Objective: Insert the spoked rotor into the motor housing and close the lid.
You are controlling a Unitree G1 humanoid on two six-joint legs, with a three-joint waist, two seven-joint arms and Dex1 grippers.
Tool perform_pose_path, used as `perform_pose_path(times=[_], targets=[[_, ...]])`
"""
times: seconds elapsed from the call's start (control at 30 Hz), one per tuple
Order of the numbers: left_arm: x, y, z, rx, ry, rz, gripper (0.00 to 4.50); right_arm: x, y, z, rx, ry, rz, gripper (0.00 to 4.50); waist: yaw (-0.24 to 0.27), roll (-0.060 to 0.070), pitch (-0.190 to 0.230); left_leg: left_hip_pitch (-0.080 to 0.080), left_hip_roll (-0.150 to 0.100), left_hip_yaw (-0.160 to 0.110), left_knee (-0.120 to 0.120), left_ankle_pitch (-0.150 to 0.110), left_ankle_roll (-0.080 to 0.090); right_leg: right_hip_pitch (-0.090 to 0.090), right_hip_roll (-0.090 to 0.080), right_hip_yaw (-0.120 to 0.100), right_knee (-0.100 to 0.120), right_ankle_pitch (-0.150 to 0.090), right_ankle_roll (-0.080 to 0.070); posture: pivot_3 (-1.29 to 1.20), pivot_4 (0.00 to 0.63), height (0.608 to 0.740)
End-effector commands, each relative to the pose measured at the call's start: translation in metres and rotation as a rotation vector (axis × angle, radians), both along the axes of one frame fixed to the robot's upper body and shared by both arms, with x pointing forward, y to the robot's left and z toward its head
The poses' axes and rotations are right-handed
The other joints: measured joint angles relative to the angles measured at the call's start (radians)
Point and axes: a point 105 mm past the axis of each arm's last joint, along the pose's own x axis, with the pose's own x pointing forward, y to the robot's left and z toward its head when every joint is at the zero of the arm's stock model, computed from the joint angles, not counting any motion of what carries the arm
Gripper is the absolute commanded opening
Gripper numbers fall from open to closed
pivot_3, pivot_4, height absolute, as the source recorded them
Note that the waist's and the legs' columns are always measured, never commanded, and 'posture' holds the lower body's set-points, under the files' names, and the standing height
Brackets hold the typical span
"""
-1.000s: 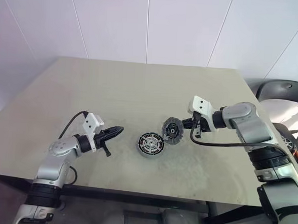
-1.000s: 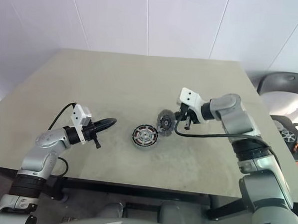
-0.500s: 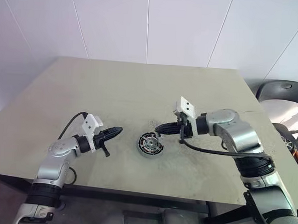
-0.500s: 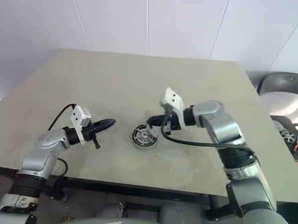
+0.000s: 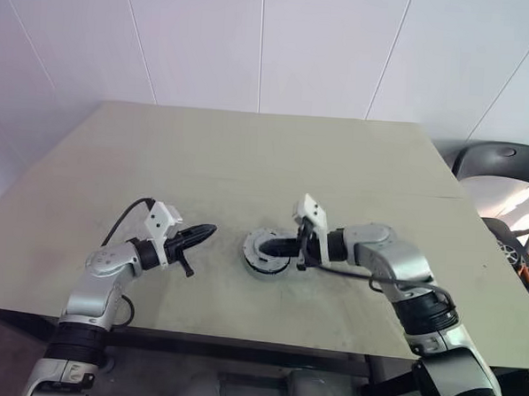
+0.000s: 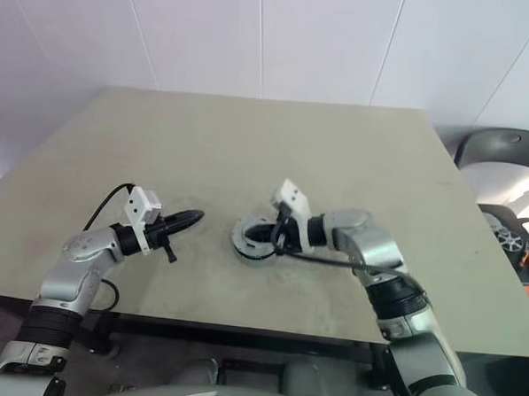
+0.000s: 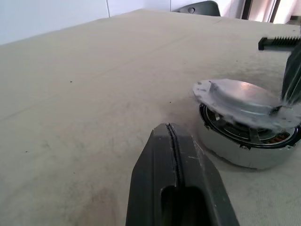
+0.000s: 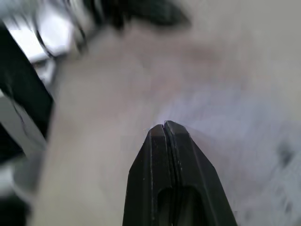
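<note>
The motor housing (image 5: 255, 262) stands near the table's front middle, a silver cup with copper showing at its rim (image 7: 235, 153). On top of it the lid (image 7: 240, 96) lies tilted, silver side up, not seated flat. My right gripper (image 5: 275, 244) reaches in from the right, low over the housing, shut on the lid's raised middle. Its shut tips (image 8: 163, 126) point at a blurred grey surface. The spoked rotor is hidden. My left gripper (image 5: 211, 230) hovers shut and empty a short way left of the housing, and its fingers (image 7: 155, 160) point toward it.
The beige table (image 5: 249, 162) stretches far back to a white wall. A dark chair (image 5: 501, 162) and some gear (image 5: 520, 256) stand past the table's right edge.
My right gripper has swung left and down with the lid, turning it from upright to lying over the housing. The left arm has stayed put.
</note>
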Motion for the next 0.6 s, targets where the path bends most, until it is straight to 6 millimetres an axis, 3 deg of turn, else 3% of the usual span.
perform_pose_path(times=[0.03,0.07,0.17,0.33,0.5,0.6], targets=[[0.002,0.003,0.011,0.01,-0.05,0.002,0.0,0.018,-0.002,0.038,0.105,-0.074,-0.078,0.02,0.0,0.0,0.0,0.0,0.0,0.0,0.0,0.0,0.0,0.0,0.0,0.0,0.0,0.0,0.0,0.0,0.0,0.74],[0.003,0.003,0.01,0.01,-0.05,0.002,0.0,0.023,-0.004,0.034,0.075,-0.087,-0.105,0.02,0.0,0.0,0.0,0.0,0.0,0.0,0.0,0.0,0.0,0.0,0.0,0.0,0.0,0.0,0.0,0.0,0.0,0.74],[0.003,0.003,0.01,0.009,-0.051,0.003,0.0,0.029,-0.007,0.016,-0.052,-0.138,-0.136,0.88,0.002,0.0,0.0,0.0,0.0,0.0,-0.001,0.0,0.0,0.0,0.0,0.0,-0.001,0.0,0.0,0.0,0.0,0.74],[0.002,0.003,0.011,0.007,-0.051,-0.002,0.0,0.035,-0.005,0.003,-0.111,-0.19,-0.158,2.64,0.0,0.0,0.0,-0.001,0.0,0.001,-0.001,0.0,0.0,-0.001,0.0,0.0,-0.001,0.0,0.0,0.0,0.0,0.74],[-0.003,-0.001,0.014,-0.026,-0.046,-0.036,0.0,0.025,-0.01,-0.02,-0.178,-0.124,-0.124,4.43,0.0,0.0,0.0,0.0,0.0,0.0,-0.002,0.0,0.0,-0.001,0.0,0.0,-0.001,0.0,0.0,0.0,0.0,0.74],[-0.003,-0.001,0.014,-0.025,-0.047,-0.035,0.0,0.008,-0.011,-0.032,-0.209,-0.053,-0.047,4.47,0.001,0.0,0.0,-0.001,0.0,0.0,-0.002,0.0,0.0,-0.001,0.0,0.0,-0.001,0.0,0.0,0.0,0.0,0.74]])
